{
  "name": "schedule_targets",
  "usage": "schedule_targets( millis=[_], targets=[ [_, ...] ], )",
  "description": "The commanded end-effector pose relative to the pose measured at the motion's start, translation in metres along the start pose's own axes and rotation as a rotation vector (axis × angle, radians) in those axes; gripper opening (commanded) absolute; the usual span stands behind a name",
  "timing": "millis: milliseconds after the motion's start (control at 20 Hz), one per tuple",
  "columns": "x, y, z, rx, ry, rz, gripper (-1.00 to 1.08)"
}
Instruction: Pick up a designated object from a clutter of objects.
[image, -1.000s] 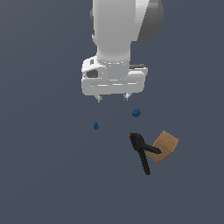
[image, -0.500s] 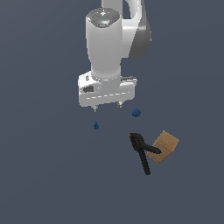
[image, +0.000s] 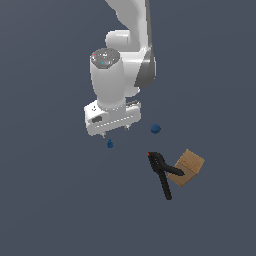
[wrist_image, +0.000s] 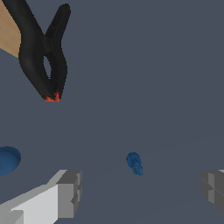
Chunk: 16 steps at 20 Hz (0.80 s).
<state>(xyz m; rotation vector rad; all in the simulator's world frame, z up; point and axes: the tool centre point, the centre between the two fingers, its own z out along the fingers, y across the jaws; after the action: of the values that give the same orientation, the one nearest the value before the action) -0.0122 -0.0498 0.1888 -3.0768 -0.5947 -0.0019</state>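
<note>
We see the white Franka arm reaching down over a flat dark grey-blue floor (image: 50, 210), its two-fingered gripper (image: 114, 131) hanging low with its short grey fingertips (wrist_image: 70, 192) pointing at the ground. In the wrist view the two fingertips stand wide apart with bare floor between them, so we read the pincer as spread and holding nothing.

The designated object, a tiny dark-blue drop-shaped piece with a narrow pointed top (image: 109, 144), sits on the floor just beneath the gripper, close to the fingertip on the exterior view's left. In the wrist view this piece (wrist_image: 134, 163) lies between the two fingers, somewhat ahead of them and touching neither.

The small round blue ball (image: 156, 129) rests to the exterior view's right of the gripper, apart from the tiny piece. In the wrist view only part of it (wrist_image: 8, 160) shows at the frame's edge, outside the span of the fingers.

Farther to the exterior view's right lies the black spring clamp with a red tip (image: 163, 172), its red end toward the ball and its handles splayed away. The tan cardboard box (image: 189, 167) sits right against the clamp on its right side, one handle overlapping the box's edge in the exterior view; we cannot tell whether they touch. In the wrist view the clamp (wrist_image: 43, 57) sits well beyond the fingers, the box (wrist_image: 8, 30) behind it.
</note>
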Motion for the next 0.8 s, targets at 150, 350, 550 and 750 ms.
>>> schedule_targets(
  millis=[150,350,550,750],
  targets=[
    [-0.019,0.012,0.038,-0.001,0.0,-0.1,1.0],
    [-0.034,0.019,0.061,-0.003,0.0,-0.162,1.0],
    [-0.045,0.023,0.077,-0.005,-0.002,-0.209,1.0],
    [-0.054,0.026,0.089,-0.006,-0.003,-0.242,1.0]
  ],
)
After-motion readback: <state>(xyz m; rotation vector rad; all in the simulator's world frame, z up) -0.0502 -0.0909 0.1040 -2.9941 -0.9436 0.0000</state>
